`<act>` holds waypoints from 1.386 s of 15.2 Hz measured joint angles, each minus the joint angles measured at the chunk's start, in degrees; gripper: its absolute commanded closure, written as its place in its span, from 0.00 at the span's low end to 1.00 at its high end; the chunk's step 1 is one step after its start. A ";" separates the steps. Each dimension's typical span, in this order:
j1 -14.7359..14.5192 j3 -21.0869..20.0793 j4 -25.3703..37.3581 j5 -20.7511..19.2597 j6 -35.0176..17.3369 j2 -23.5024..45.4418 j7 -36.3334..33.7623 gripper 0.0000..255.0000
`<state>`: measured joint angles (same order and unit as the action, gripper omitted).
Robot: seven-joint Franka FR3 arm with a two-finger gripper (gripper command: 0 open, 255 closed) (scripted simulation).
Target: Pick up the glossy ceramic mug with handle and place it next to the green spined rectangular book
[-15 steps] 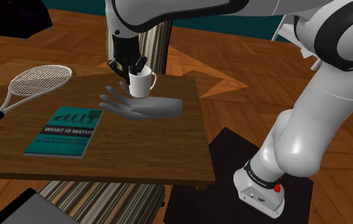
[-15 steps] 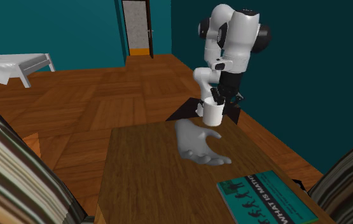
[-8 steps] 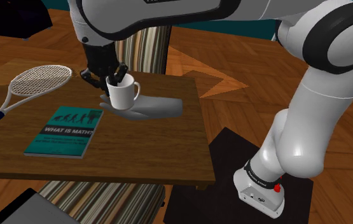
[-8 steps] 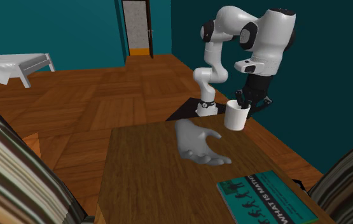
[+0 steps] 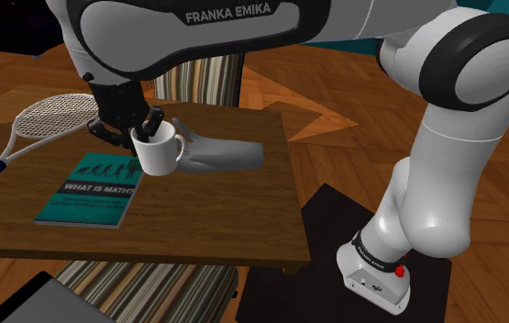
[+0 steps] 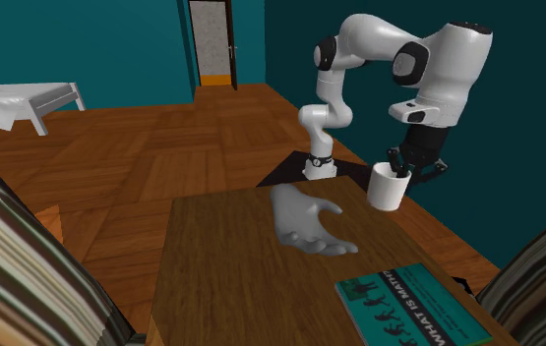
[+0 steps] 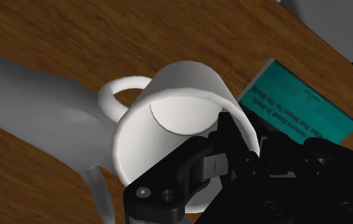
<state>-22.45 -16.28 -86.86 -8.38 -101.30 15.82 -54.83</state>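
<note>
A plain white mug (image 5: 157,153) with a handle hangs above the wooden table (image 5: 243,206), clasped at its rim by my black gripper (image 5: 147,131), which is shut on it. One finger (image 7: 224,141) reaches inside the mug (image 7: 181,105). The mug is tilted a little, handle toward the grey hand sculpture (image 5: 220,154). A teal book (image 5: 93,189) lies flat just past the mug, at the shoulder view's left. In the second exterior view the mug (image 6: 388,188) and gripper (image 6: 406,173) hover right of the hand sculpture (image 6: 305,218), beyond the book (image 6: 414,306).
A tennis racket (image 5: 52,116) lies on the table at the shoulder view's far left. A striped chair (image 5: 202,78) stands behind the table, and striped cushions (image 6: 25,275) sit near its front. My stand (image 5: 371,266) is right of the table edge.
The arm has carried the mug from over the hand sculpture's wrist toward the shoulder view's left and lower, closer to the book. The grip has stayed shut.
</note>
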 measured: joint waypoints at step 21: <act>0.12 0.57 -11.90 -1.57 -14.90 3.22 -1.86 1.00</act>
<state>-22.33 -15.70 -98.76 -9.95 -116.20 19.04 -56.69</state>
